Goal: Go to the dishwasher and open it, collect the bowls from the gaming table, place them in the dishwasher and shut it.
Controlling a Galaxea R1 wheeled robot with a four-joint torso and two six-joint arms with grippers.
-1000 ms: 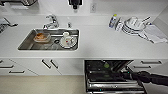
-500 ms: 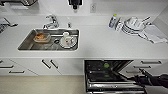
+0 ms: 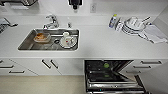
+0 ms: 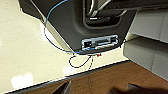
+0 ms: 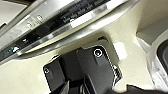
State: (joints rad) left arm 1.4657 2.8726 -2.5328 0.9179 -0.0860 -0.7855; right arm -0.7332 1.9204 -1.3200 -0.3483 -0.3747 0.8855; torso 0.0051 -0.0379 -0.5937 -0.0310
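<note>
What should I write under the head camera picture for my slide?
Open dishwasher under a white counter beside the sink.

The smooth white matt countertop (image 3: 100,45) surrounds a brushed stainless-steel sink (image 3: 30,43) with a shiny chrome tap (image 3: 51,22). The open dishwasher (image 3: 112,86) has a glossy steel edge, seen gleaming in the right wrist view (image 5: 82,27). White glazed dishes (image 3: 133,25) look smooth beside a soft white cloth (image 3: 155,35). The cream floor (image 4: 22,50) is polished and reflective.
</note>
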